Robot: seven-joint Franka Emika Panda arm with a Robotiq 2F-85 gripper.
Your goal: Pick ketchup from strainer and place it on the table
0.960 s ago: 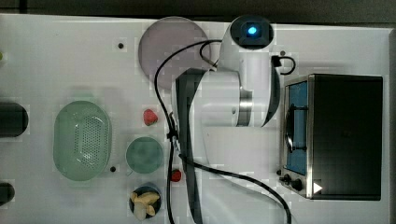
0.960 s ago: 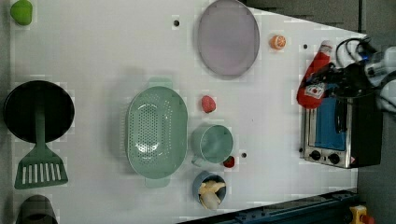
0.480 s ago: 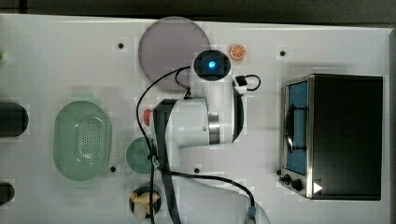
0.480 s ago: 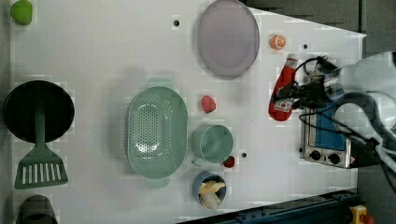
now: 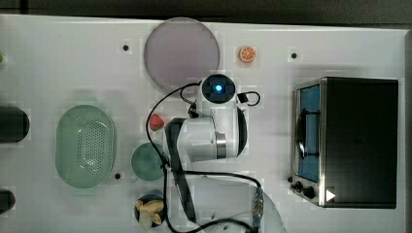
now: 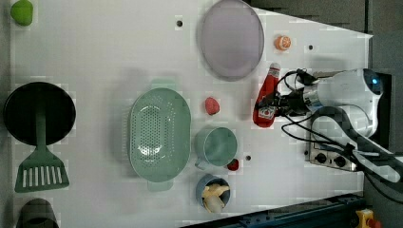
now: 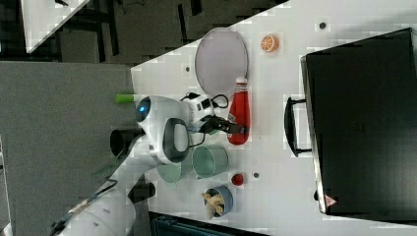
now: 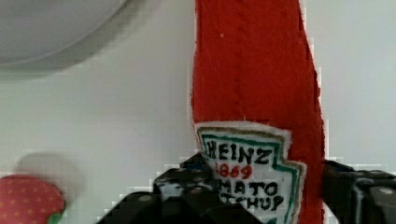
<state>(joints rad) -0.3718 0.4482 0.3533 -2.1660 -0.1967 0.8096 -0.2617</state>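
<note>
The ketchup (image 6: 267,97), a red bottle with a white cap and a white-red label, lies lengthwise just off the grey-lilac plate, cap toward the left view's top. It is also seen as ketchup (image 7: 239,118) and, up close, ketchup (image 8: 252,84). My gripper (image 6: 272,105) is shut on its labelled lower half, one finger against each side, as the wrist view's fingers (image 8: 359,191) show. I cannot tell whether the bottle touches the table (image 6: 95,47) or hangs just above it. The pale green strainer (image 6: 159,135) stands apart, to the left view's left, with nothing in it.
The plate (image 6: 231,38) is right beside the bottle's cap. A strawberry (image 6: 212,105) and a teal bowl (image 6: 216,146) lie between bottle and strainer. A toaster oven (image 5: 350,141) stands at the top view's right, an orange slice (image 6: 282,42) beyond the plate.
The arm has carried the ketchup from above the oven toward the left view's left, down to the spot beside the plate. The bottle has turned more upright in the left view.
</note>
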